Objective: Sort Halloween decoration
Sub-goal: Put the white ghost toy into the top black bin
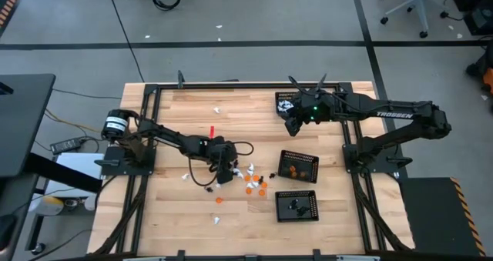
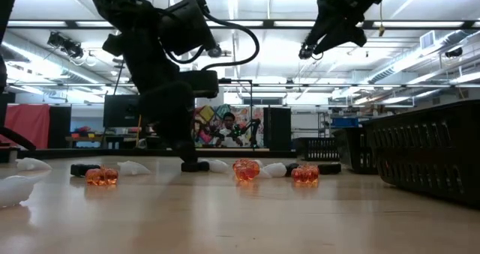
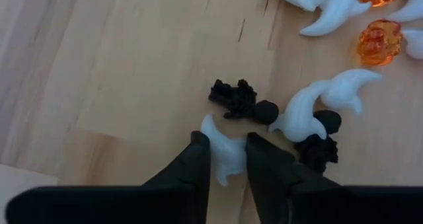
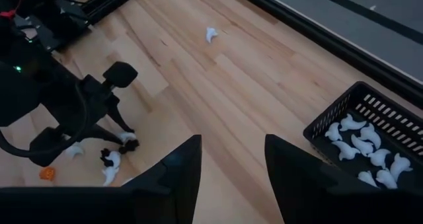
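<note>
The Halloween decoration [image 1: 250, 178] lies as small white, orange and black figures loose on the wooden table's middle. My left gripper [image 3: 228, 168] is down at the table among them, shut on a white figure [image 3: 223, 151]. Black figures [image 3: 236, 98] and orange figures [image 3: 379, 40] lie just beyond it. My right gripper [image 4: 228, 178] hangs open and high with nothing between its fingers, near the far-right mesh tray [image 4: 380, 118] that holds several white figures. My left gripper pinches the white figure's lower body [image 3: 228, 164] between its two fingers, one on each side. The fingers come steeply from above, slanting toward the table's right. The figure's pointed upper end [image 3: 207, 125] sticks out beyond the fingertips, and it lies on the table.
A mesh tray with orange figures [image 1: 298, 166] and one with black figures [image 1: 296, 205] stand right of the heap. Stray white figures lie at the far middle [image 1: 218, 108] and near left [image 1: 186, 176]. A small red piece [image 1: 212, 130] lies behind the left arm.
</note>
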Controlling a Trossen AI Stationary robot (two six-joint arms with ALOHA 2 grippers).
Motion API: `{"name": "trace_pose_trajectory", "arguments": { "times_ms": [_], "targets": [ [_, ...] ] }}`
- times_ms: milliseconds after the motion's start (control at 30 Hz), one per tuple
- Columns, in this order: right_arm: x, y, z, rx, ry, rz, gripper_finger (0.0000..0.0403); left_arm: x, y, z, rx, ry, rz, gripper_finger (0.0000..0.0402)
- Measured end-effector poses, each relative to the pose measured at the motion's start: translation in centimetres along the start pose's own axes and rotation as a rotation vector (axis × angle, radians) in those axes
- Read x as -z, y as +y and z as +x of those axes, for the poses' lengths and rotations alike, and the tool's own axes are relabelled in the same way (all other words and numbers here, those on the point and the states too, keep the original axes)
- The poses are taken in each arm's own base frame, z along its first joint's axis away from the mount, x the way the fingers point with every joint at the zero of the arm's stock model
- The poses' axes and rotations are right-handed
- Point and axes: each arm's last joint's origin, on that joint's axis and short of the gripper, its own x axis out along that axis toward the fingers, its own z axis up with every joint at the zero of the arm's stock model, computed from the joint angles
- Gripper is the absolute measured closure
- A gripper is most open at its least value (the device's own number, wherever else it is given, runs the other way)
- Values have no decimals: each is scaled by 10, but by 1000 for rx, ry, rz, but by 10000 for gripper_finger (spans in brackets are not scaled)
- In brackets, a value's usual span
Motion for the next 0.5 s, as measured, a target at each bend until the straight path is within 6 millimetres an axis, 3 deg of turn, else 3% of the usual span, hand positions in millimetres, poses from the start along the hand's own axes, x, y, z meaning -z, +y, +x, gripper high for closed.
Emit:
{"name": "trace_pose_trajectory", "arguments": {
  "times_ms": [500],
  "targets": [
    [0, -3, -2, 8, 0, -21, 232, -5, 10, -11, 0, -32, -40, 332]
  ]
}}
